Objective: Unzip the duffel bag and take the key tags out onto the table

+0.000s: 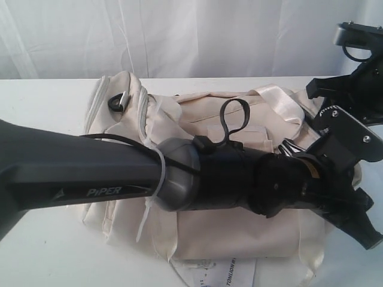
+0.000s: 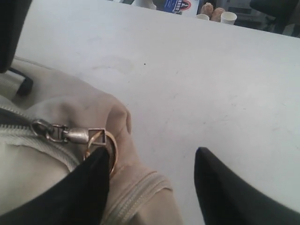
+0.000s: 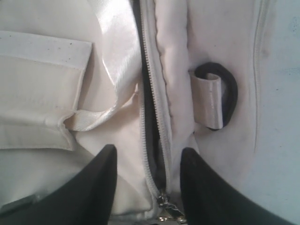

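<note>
The cream duffel bag (image 1: 227, 227) lies on the white table (image 1: 42, 251), with a satin strap (image 1: 278, 98) across its top. My left gripper (image 2: 151, 151) is open at the bag's end. One of its fingers (image 2: 89, 187) touches the gold ring (image 2: 111, 151) of a metal zipper pull (image 2: 70, 135). My right gripper (image 3: 149, 149) is open, its jaws standing either side of the grey zipper (image 3: 149, 112). This zipper gapes a little onto dark lining, and its slider (image 3: 165, 202) sits low between the fingers. The key tags are hidden.
The left arm (image 1: 90, 173) stretches across the front of the bag. A printed paper hang-tag (image 1: 233, 272) lies by the table's front edge. Black rings (image 1: 115, 103) (image 3: 229, 93) sit on the bag's ends. A white curtain (image 1: 179, 36) hangs behind. Cups (image 2: 228, 18) stand beyond the far edge.
</note>
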Controlling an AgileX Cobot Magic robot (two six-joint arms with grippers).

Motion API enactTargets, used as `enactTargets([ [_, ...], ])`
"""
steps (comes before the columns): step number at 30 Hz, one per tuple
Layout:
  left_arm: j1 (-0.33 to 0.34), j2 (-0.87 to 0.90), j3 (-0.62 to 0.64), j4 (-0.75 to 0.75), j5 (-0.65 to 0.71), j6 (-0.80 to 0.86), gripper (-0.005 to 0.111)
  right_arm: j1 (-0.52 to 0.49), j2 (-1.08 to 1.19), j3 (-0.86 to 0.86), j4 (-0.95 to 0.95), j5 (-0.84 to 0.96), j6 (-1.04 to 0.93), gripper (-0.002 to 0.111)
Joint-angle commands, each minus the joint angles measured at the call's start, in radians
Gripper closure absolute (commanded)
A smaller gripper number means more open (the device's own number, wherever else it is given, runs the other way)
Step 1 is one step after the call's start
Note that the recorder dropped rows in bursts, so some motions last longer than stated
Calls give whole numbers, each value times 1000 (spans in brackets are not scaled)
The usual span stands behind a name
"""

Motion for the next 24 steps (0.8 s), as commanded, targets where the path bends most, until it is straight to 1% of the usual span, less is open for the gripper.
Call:
enactTargets([
  [1,3,-21,-6,-14,33,27,48,-8,-1,6,4,2,-2,67],
  [7,7,-21,-6,-10,42,33,48,-8,-1,6,4,4,0,67],
  [12,44,-21,-6,-10,37,26,48,-8,-1,6,10,2,0,67],
  [18,45,2,-6,-14,-10,21,48,-8,-1,6,20,2,0,67],
  [24,43,36,-6,-22,-14,-48,48,-8,-1,6,20,2,0,67],
])
